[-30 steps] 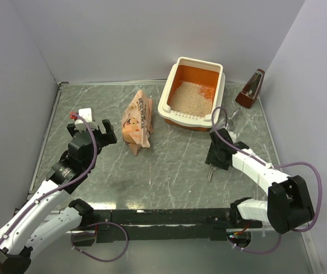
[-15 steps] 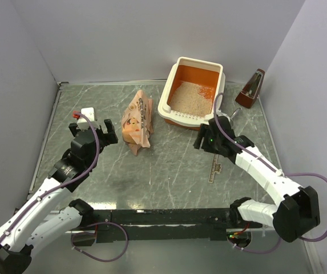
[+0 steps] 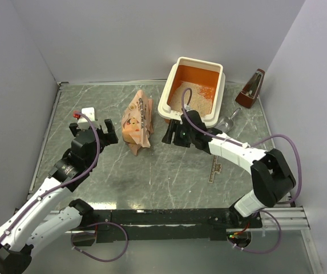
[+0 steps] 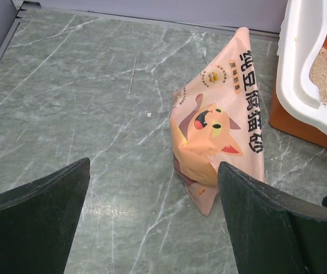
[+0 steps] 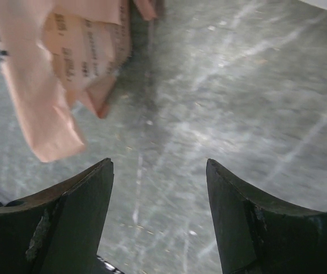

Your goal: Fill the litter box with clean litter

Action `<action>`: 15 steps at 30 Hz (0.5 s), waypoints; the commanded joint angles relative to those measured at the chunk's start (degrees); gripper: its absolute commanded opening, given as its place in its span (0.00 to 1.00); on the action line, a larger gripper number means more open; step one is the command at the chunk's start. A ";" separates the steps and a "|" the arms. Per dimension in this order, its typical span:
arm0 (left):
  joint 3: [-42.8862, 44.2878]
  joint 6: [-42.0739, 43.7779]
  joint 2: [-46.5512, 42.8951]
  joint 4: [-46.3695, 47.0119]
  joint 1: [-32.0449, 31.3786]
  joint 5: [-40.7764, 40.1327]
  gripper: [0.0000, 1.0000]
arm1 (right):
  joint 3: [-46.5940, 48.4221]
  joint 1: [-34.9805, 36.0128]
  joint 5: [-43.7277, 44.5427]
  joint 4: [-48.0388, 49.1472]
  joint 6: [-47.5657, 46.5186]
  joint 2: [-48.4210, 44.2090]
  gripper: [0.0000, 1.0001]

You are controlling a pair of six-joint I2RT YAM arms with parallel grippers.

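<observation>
Litter box (image 3: 200, 61): rectangular plastic tray, cream-white rim, glossy orange interior, with clean litter (image 3: 197, 98), pale beige fine granules, lying toward its near end. Left of the box, a crumpled peach-pink plastic bag (image 3: 137, 119) with cartoon cat print lies on the grey marbled table (image 3: 95, 97). Right gripper (image 3: 172, 133), at the box's near-left corner, fingers spread, empty, its blurred view apparently catching the bag's edge; left gripper (image 3: 108, 132), beyond the bag from the box, jaws wide apart, empty.

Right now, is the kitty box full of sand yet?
Partly. Litter covers the near part of the litter box; orange floor shows at the back. Nothing is in hand: the left fingers and right fingers are open near the pink bag. More pouring probably remains.
</observation>
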 commanded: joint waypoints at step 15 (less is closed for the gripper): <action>2.55 -0.13 0.62 0.41 0.17 0.01 0.97 | -4.11 0.94 -15.83 45.91 14.64 11.92 0.84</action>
